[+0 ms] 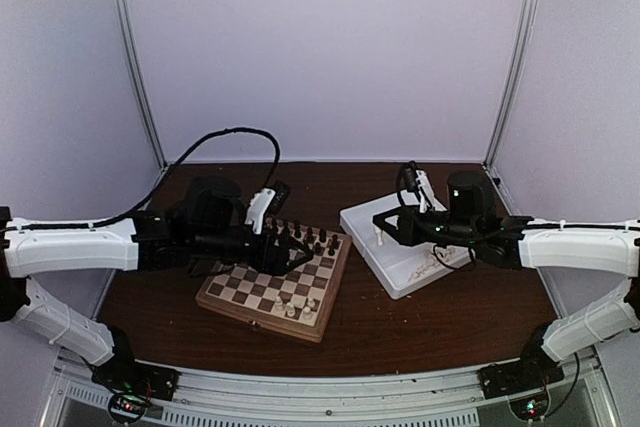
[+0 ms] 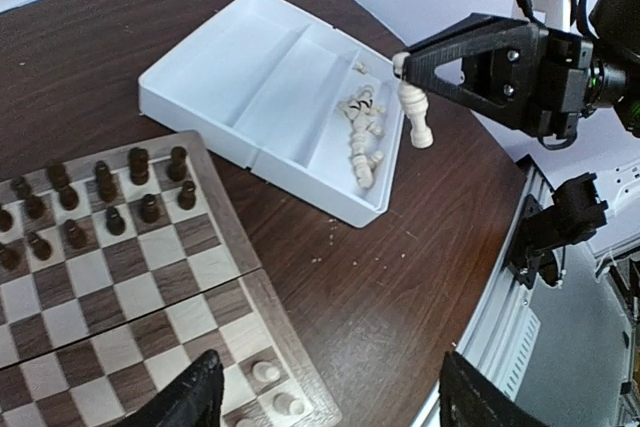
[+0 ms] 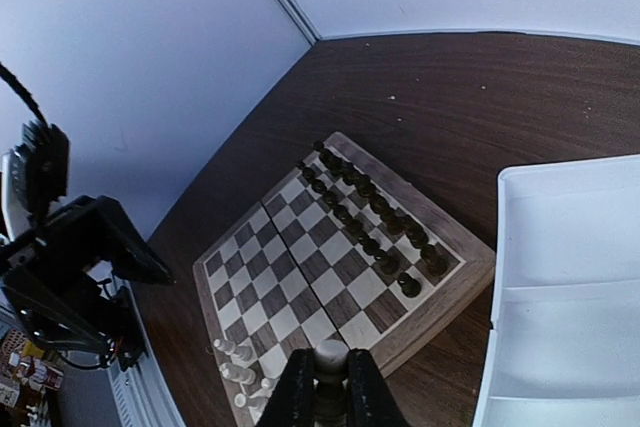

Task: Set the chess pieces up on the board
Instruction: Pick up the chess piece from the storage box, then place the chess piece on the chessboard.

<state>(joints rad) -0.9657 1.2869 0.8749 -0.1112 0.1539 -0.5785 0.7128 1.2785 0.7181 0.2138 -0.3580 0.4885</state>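
The board (image 1: 262, 319) lies left of centre, with dark pieces in two rows along its far side. A few cream chess pieces (image 1: 292, 305) stand at its near right corner; they also show in the left wrist view (image 2: 266, 372) and in the right wrist view (image 3: 236, 361). My right gripper (image 1: 383, 229) is shut on a cream piece (image 3: 331, 357), held in the air at the tray's left edge (image 2: 415, 113). My left gripper (image 2: 330, 409) is open and empty, hovering over the board's right edge. More cream pieces (image 2: 362, 133) lie in the tray.
The white tray (image 1: 400, 287) with compartments sits right of the board on the dark wooden table (image 1: 440, 327). Its wall (image 2: 200, 112) is close to the board's frame (image 2: 225, 217). White walls close in the back and sides.
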